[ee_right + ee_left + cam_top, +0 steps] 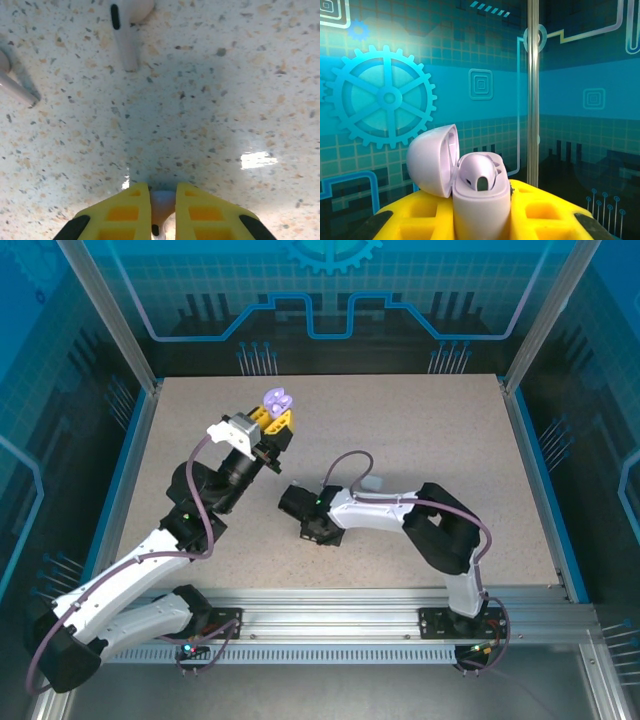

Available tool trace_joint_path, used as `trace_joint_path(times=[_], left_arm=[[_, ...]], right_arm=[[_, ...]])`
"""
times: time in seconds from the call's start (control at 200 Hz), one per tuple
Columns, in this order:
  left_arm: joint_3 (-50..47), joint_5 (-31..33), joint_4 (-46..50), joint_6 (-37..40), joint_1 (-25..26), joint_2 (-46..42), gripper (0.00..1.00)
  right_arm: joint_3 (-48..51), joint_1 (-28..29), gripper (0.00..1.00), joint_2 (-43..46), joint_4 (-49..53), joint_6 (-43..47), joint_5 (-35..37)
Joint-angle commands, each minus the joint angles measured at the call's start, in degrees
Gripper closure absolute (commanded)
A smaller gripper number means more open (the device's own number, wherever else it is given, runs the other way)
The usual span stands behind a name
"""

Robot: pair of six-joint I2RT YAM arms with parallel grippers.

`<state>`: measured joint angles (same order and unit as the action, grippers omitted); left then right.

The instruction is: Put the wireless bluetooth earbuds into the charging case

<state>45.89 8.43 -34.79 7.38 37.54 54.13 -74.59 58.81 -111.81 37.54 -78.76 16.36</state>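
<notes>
Right end effector [163, 192] straddled an earbud [162, 206], left end effector [275, 425] clamped open case [481, 210]; you needed to lift straight.

Robot lab cell, aluminium frame [350, 605], blue gear-printed walls [385, 95], speckled table [420, 430]

Lilac charging case [480, 217], open and gripped.
It stands upright in the left gripper [482, 200], lid swung left; earbud [161, 206] (pale) sits between the right gripper's fingers, not yet held, white earbud [127, 35] lies ahead, third earbud [15, 86] ahead-left.
</notes>
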Motion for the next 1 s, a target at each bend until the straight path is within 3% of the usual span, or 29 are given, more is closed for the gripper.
trace_joint_path(times=[0.0, 0.26, 0.525, 0.76, 0.995], left_arm=[[0.4, -1.7, -1.1, -1.7, -0.5, -0.2, 1.00], [1.0, -3.6, 0.1, -3.3, -0.5, -0.3, 1.00], [1.4, -7.7, 1.8, -4.9, -0.5, -0.9, 1.00], [2.0, -11.6, 3.6, -5.9, -0.5, -0.3, 1.00], [2.7, -14.5, 5.4, -6.0, -0.4, 1.0, 1.00]], right_arm=[[4.1, 0.6, 0.87, 5.3, -2.6, 2.6, 4.7], [9.5, -0.9, 0.87, 17.9, -1.4, 5.5, 10.2], [13.1, -7.9, 0.87, 35.7, -2.1, 15.1, 13.0], [7.9, -16.6, 0.86, 46.7, -6.9, 29.7, 8.2], [-5.0, -19.6, 0.86, 46.1, -10.7, 41.4, 0.7]])
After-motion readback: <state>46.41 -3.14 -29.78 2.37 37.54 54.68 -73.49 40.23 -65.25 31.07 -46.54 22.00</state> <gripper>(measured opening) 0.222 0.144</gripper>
